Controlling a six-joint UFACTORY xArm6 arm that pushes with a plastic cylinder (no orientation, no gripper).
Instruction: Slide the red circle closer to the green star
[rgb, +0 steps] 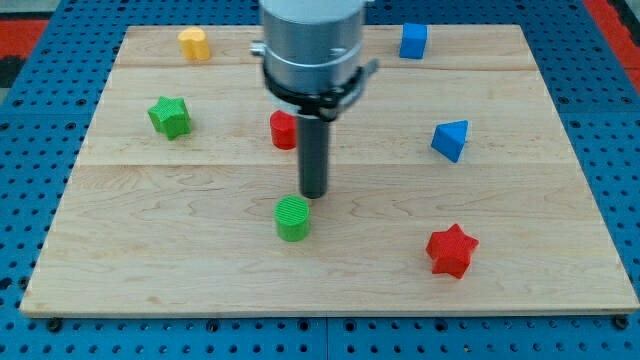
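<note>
My tip, a bare rod with no jaws, stood between the red circle and green cylinder, the green star well left.

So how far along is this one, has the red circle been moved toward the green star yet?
Nothing looks done yet: the red circle sits apart from the green star, with bare board between them. In hand: my tip rests below and slightly right of the red circle, just above the green cylinder, apparently touching neither. Left: get to the circle's right side and push it toward the view's left.
</note>
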